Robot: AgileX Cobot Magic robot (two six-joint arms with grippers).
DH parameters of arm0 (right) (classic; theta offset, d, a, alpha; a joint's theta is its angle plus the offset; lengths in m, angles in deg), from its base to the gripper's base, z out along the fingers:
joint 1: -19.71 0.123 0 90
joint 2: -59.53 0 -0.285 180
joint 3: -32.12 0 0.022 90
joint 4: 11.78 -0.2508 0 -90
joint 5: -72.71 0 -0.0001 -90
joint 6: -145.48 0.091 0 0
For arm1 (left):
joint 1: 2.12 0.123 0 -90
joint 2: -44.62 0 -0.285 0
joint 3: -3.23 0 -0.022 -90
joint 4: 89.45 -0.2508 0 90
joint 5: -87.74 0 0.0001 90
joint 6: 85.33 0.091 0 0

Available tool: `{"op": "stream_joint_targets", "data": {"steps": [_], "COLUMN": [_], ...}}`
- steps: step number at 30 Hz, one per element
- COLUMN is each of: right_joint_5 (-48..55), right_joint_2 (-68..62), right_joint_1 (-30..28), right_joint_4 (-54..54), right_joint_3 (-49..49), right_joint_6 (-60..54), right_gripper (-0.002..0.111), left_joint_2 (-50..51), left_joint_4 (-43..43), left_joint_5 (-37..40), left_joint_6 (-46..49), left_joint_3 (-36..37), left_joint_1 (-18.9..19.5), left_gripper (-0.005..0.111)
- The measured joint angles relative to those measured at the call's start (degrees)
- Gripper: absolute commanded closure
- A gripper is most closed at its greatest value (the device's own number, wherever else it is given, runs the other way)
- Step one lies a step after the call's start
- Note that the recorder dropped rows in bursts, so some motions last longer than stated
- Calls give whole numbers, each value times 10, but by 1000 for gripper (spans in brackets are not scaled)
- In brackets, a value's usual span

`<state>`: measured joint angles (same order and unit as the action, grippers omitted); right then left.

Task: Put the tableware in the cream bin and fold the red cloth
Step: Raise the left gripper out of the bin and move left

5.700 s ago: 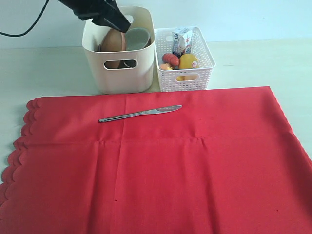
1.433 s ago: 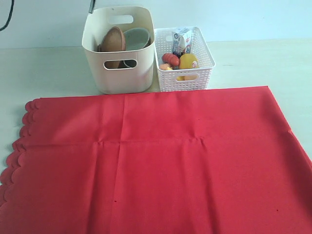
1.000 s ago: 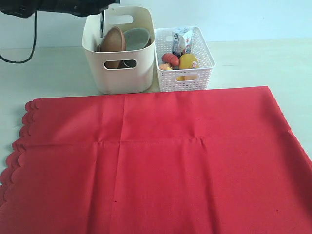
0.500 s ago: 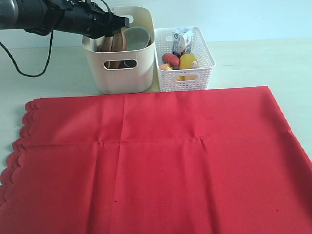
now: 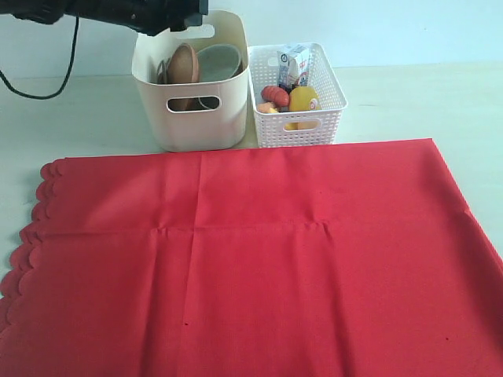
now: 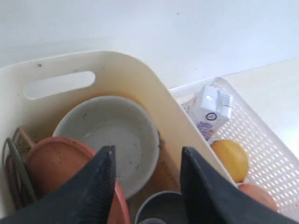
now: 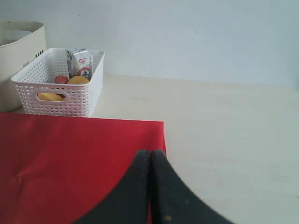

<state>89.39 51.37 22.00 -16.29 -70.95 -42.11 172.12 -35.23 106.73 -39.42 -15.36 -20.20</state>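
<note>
The cream bin (image 5: 196, 118) stands at the back left of the red cloth (image 5: 251, 259), which lies spread flat with its scalloped edge to the left. Inside the bin lean the speckled bowl (image 6: 112, 133) and the wooden plate (image 6: 58, 163). The steel cup (image 6: 163, 210) sits low between them, and thin utensils (image 6: 13, 163) stand against one wall. My left gripper (image 6: 147, 151) hovers open just above the bin's mouth, with nothing between its fingers; in the exterior view the left gripper (image 5: 196, 9) is at the bin's rear rim. My right gripper (image 7: 150, 153) is shut and empty off the cloth's near right side.
A white lattice basket (image 5: 295, 118) touches the bin's right side and holds a milk carton (image 5: 292, 64) and toy food (image 5: 302, 100). Pale tabletop (image 5: 409, 102) runs behind and to the right of the cloth. A black cable (image 5: 39, 86) hangs from the left arm.
The knife that lay on the cloth is gone from it. The left arm swung in over the bin, its jaws opened, and it has lifted slightly since half a second ago.
</note>
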Motion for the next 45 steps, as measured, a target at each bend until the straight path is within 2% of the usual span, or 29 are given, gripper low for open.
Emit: {"op": "stream_joint_targets", "data": {"steps": [5,9,16,24,35,40,45], "right_joint_5": [0,0,0,0,0,0,0], "right_joint_2": [0,0,0,0,0,0,0], "right_joint_1": [0,0,0,0,0,0,0], "right_joint_4": [0,0,0,0,0,0,0], "right_joint_3": [0,0,0,0,0,0,0], "right_joint_6": [0,0,0,0,0,0,0], "right_gripper": [108,108,108,108,108,108,108], "left_joint_2": [-45,-77,-115,-165,-250,-278,-294], "left_joint_4": [-19,-40,-129,-160,-165,-167,-192], "left_joint_5": [80,139,286,405,418,400,386], "left_joint_6": [-5,-59,-198,-224,-225,-224,-224], "left_joint_3": [0,0,0,31,168,229,284], "left_joint_1": [7,21,64,117,185,204,208], "left_gripper": [62,62,62,62,62,62,62]}}
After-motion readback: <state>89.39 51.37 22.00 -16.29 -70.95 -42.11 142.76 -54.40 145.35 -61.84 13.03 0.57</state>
